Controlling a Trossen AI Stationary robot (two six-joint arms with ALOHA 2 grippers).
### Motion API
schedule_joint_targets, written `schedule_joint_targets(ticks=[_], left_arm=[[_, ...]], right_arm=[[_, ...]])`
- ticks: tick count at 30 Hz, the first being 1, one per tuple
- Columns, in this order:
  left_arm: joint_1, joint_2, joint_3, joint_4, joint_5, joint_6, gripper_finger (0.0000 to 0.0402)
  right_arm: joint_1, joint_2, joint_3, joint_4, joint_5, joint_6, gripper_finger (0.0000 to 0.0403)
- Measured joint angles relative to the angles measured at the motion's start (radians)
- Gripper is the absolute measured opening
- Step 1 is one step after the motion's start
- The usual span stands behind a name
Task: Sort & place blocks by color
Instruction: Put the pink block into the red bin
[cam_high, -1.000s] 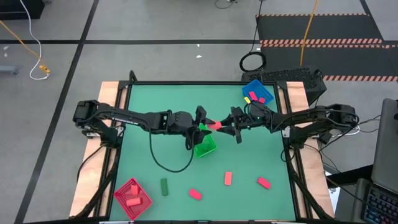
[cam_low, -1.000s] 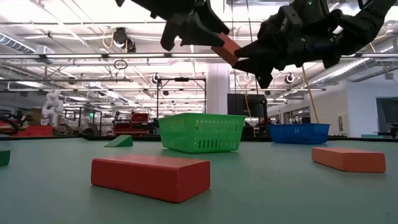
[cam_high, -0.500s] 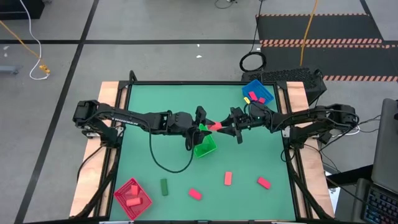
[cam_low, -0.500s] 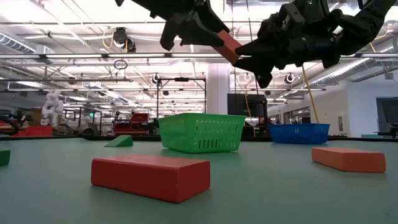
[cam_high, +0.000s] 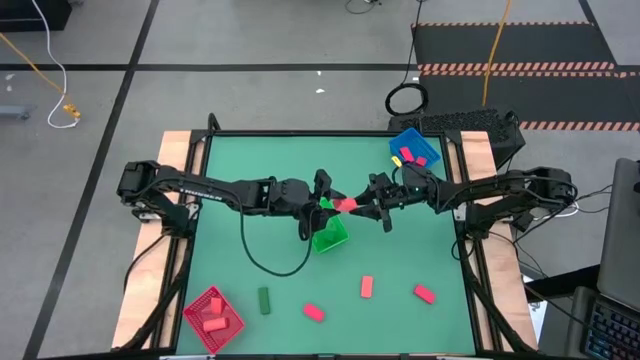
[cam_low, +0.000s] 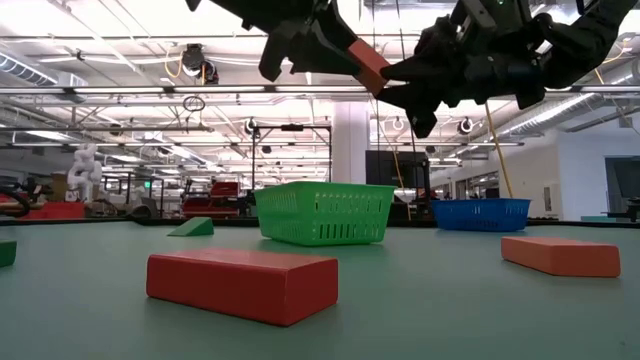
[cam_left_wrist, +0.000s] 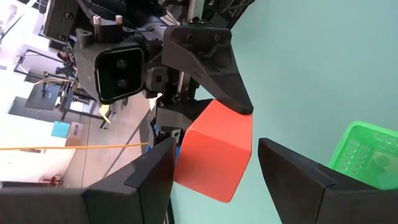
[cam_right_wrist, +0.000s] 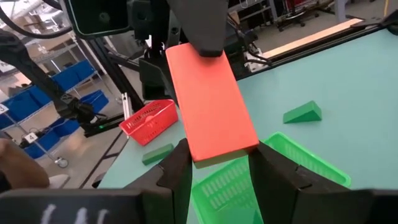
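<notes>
Meeting in the air above the table's (cam_high: 220, 190) middle, the two grippers face each other with a red block (cam_high: 345, 203) between them, just over the green bin (cam_high: 328, 232). The right gripper (cam_high: 358, 205) is clamped on one end of the block; its wrist view shows the block (cam_right_wrist: 210, 102) pinched between its two fingers (cam_right_wrist: 177, 171). The left gripper (cam_high: 325, 192) has its fingers spread at the block's other end; in its wrist view the block (cam_left_wrist: 214, 149) sits in the gap between them, and whether they touch it cannot be told. In the low view the block (cam_low: 368, 66) hangs tilted, high above the bin (cam_low: 322, 212).

On the table lie three more red blocks (cam_high: 313, 312) (cam_high: 367, 287) (cam_high: 425, 294) along the near part, and a green block (cam_high: 264, 300) beside the red bin (cam_high: 213, 319), which holds red blocks. The blue bin (cam_high: 414, 147) at the far right corner also holds red blocks. A green wedge (cam_low: 190, 227) lies beside the green bin
</notes>
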Motion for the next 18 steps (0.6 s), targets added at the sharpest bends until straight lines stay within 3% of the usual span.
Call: schedule_joint_targets(ticks=[9, 15, 18], left_arm=[[0.005, 0.004, 0.000, 0.002, -0.001, -0.018, 0.0225], [-0.002, 0.043, 0.001, 0.017, -0.010, 0.010, 0.0139], [-0.003, 0.050, -0.002, 0.016, -0.014, 0.025, 0.0135]], right_arm=[[0.000, 0.000, 0.000, 0.008, 0.000, 0.000, 0.0126], [0.000, -0.001, -0.003, -0.007, -0.012, 0.005, 0.0126], [0.000, 0.001, -0.005, -0.016, -0.018, 0.007, 0.0126]])
